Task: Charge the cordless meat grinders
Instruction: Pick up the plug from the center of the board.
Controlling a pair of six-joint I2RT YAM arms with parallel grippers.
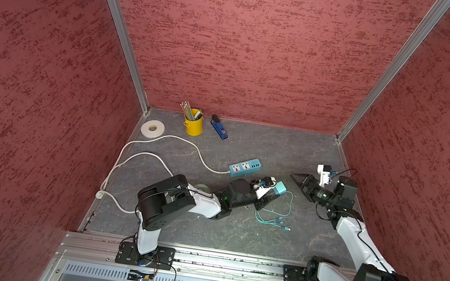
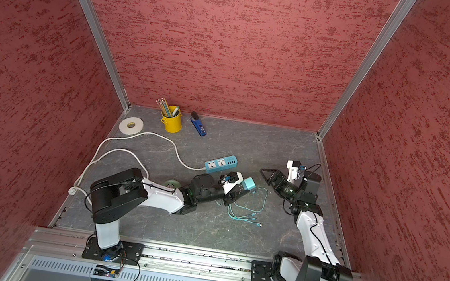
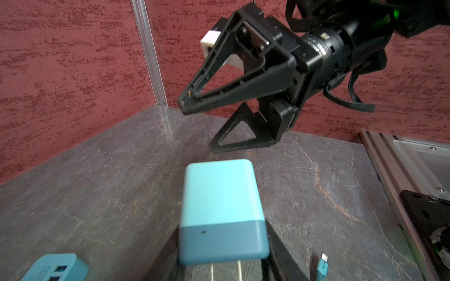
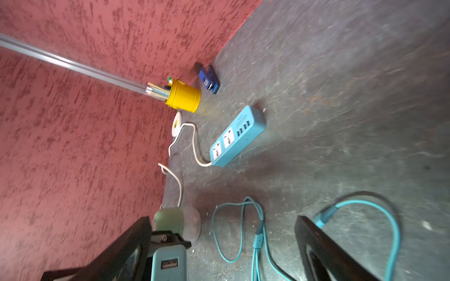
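Red-textured walls close in a grey, stone-patterned counter (image 1: pixel 234 238). At its far left a yellow pencil cup (image 1: pixel 193 126) stands upright, holding a bunch of pencils (image 1: pixel 186 109) and a green-capped marker (image 1: pixel 198 113). A blue stapler (image 1: pixel 219 127) lies just right of it and a white tape roll (image 1: pixel 153 128) lies flat to its left. A teal power strip (image 1: pixel 245 167) lies mid-counter, its white cord (image 1: pixel 127 148) looping off to the left edge

The left claw (image 3: pixel 222 233) is clamped on a teal charger block (image 3: pixel 219 194), prongs pointing back toward the wrist, just near of the power strip's right end. The right claw (image 3: pixel 197 127) stands wide open with nothing in it, turned on its side, just right of the block and above the counter. A teal cable (image 1: pixel 272 216) lies coiled on the counter near of the block; where its ends lead is hard to follow

The cordless meat grinder (image 1: pixel 201 187) sits on the counter left of the block, just far of the left forearm. In both top views the arm hides most of it and only a mint-green arc shows. In the right wrist view its dome (image 4: pixel 170 220) appears blurred, on a clear base, partly behind the block
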